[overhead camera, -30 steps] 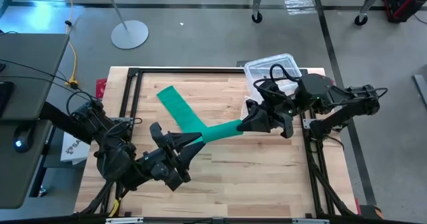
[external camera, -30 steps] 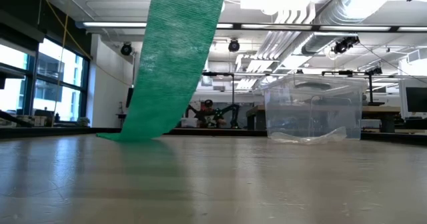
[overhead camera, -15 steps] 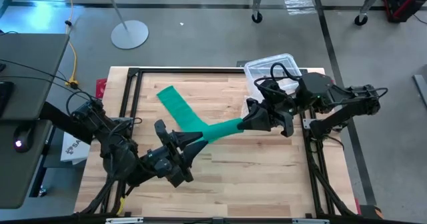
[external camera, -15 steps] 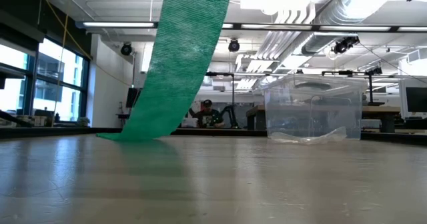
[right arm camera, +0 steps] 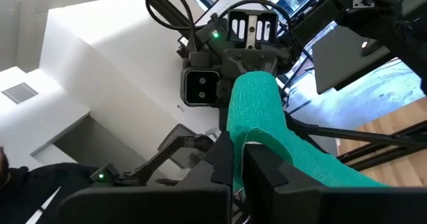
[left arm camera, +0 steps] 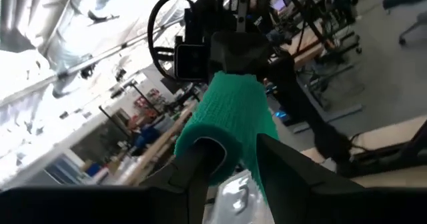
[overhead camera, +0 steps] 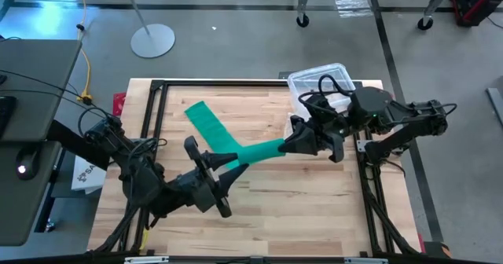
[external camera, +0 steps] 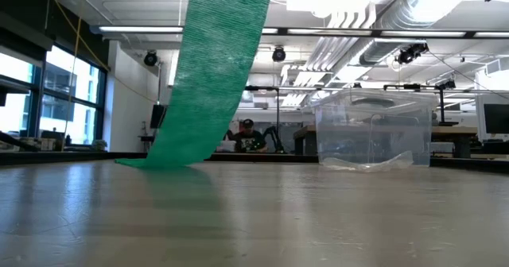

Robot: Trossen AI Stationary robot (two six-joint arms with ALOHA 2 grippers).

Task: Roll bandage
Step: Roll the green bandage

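Observation:
The green bandage [overhead camera: 206,122] lies with its far-left end flat on the table, rises near the middle and runs rightward as a raised span [overhead camera: 263,150]. In the low view the bandage [external camera: 211,76] climbs from the tabletop out of the picture's top. My left gripper [overhead camera: 228,163] is partly open around the bandage where it bends. My right gripper [overhead camera: 288,145] is shut on its right end. The two grippers face each other along the span. My left gripper has the bandage [left arm camera: 230,127] between its two parted fingers [left arm camera: 203,163], at the bend high above the table. The fingers come from the near-left side, slanting up. The strip curls over one finger, and the part between the fingers is clear of the table. My right gripper pinches the bandage's right end [right arm camera: 248,134] between its two fingers [right arm camera: 265,165], coming level from the table's right side, along the strip. The held end is lifted clear, and the span to the left gripper is fairly straight.
A clear plastic box [overhead camera: 318,83] stands at the table's far right, just behind my right arm; it also shows in the low view [external camera: 374,132]. The black frame [overhead camera: 157,87] borders the table. Bare wood lies near the front edge.
My left gripper has gone a little toward the table's right edge, still partly open around the bandage, shortening the span toward my right gripper. The far-left end of the bandage has stayed flat on the table.

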